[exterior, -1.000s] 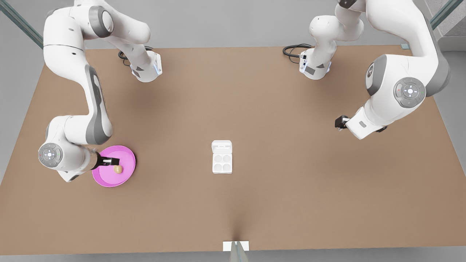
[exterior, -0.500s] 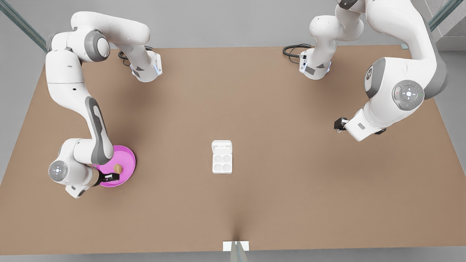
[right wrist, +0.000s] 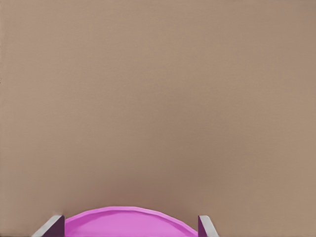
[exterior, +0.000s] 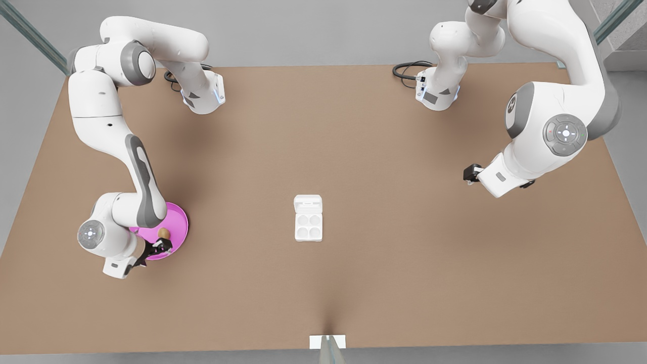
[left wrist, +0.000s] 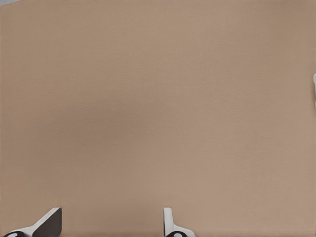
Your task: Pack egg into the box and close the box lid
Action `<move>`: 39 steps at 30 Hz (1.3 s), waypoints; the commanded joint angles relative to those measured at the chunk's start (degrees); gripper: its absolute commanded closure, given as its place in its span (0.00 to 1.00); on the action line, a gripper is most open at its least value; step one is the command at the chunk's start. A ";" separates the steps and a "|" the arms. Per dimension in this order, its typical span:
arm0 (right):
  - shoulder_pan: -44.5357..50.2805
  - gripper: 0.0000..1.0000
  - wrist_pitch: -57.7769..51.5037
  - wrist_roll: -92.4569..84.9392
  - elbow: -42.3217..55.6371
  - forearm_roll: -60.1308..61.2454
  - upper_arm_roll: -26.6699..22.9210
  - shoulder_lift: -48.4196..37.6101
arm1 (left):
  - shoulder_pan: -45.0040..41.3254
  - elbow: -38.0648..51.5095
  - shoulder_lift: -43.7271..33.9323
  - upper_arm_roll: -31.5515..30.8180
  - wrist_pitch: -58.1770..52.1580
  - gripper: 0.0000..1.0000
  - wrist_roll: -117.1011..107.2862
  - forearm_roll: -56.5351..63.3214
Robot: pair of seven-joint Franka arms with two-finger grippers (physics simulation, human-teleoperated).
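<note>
The smooth tan-brown egg lies on the pink plate, just beside the right gripper, whose fingers are spread and empty; the left gripper waits open at the front view's right.

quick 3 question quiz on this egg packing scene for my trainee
1. True or false: the egg lies in the box.
2. Which gripper is at the pink plate: A left, B right?
3. Fill in: the box lid is ____.
Key: 1 false, it lies on the plate. 2 B, the right gripper, jaws open; the left gripper waits over the table, jaws open. 3 open.
</note>
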 commanded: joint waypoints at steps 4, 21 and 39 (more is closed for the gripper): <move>-1.59 0.00 0.98 -10.14 -9.49 0.10 0.00 -4.27 | 0.00 -0.06 0.23 -0.01 -0.01 0.00 0.26 0.03; -2.73 0.00 7.39 -3.99 -17.32 4.67 0.62 -6.82 | 0.00 -0.06 0.67 -0.01 -0.09 0.00 0.35 0.03; -4.31 0.00 11.17 -3.73 -17.23 5.99 0.44 -6.03 | 0.00 -0.06 1.02 -0.01 -0.01 0.00 0.27 0.03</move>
